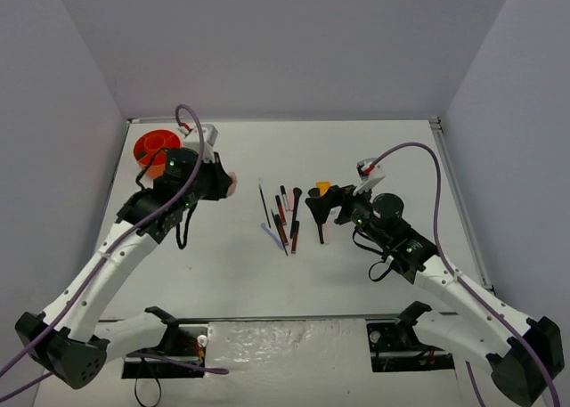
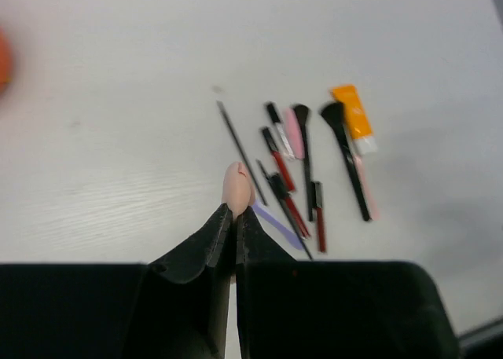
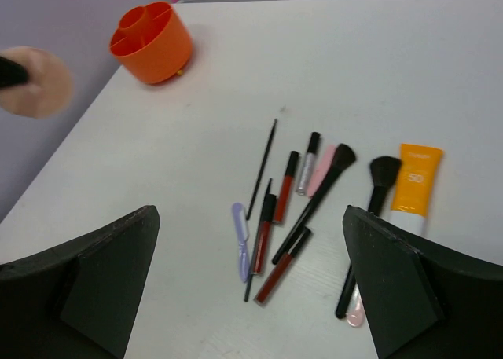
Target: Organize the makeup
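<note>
Left claw (image 2: 235, 210) pinches peach round pad (image 2: 237, 184); orange tube (image 3: 416, 178) reads "50".

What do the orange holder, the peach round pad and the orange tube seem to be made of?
The orange holder is probably moulded plastic: smooth walls, even colour, slight sheen. The peach round pad may be soft foam or sponge, matte; it is blurred, so uncertain. The orange tube is likely flexible plastic, smooth, with printed lettering.
</note>
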{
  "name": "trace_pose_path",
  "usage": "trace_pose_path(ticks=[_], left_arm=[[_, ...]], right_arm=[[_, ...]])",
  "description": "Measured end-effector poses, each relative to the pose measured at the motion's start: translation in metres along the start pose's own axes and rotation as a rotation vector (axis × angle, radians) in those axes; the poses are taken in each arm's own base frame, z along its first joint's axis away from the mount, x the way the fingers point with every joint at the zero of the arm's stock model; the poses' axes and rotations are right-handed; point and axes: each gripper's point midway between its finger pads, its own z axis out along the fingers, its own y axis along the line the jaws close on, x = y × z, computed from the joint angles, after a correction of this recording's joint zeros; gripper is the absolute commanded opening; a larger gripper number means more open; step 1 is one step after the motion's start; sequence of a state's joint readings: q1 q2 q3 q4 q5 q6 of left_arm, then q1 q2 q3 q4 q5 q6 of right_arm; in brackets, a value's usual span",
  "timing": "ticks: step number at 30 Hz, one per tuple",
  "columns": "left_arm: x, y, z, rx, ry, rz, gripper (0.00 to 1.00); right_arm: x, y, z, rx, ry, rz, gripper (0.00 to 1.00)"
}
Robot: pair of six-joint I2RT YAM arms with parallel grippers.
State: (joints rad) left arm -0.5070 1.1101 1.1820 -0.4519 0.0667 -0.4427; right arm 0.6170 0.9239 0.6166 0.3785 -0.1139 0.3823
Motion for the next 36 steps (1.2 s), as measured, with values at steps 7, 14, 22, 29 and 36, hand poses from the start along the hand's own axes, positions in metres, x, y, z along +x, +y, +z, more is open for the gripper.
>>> trace_pose_path(ticks=[7,14,22,29,36], left_arm=[[-0.072,0.12,-0.031,-0.408,-0.101,-0.045,0.0],[-0.109,0.226,-0.003,-0.617,-0.045,-0.08,0.0],[-0.108,0.339,0.058,-0.67,0.069,-0.146,0.0],[-0.096,0.383,0.092,-0.635,0.123,-0.158,0.0],[-0.11,0.393,0.109,-0.581,0.096,-0.135,0.0]], right_arm=[[0.002,-0.039,-0.012,0.205,-0.015,-0.022,1.0],[0.036,-0.064,-0.018,0.299,0.047,-0.024,1.0],[0.05,-0.071,-0.016,0.317,0.085,-0.027,1.0],[0.057,-0.073,-0.012,0.323,0.108,-0.029,1.0],[0.074,-0.08,-0.006,0.341,0.164,-0.035,1.0]])
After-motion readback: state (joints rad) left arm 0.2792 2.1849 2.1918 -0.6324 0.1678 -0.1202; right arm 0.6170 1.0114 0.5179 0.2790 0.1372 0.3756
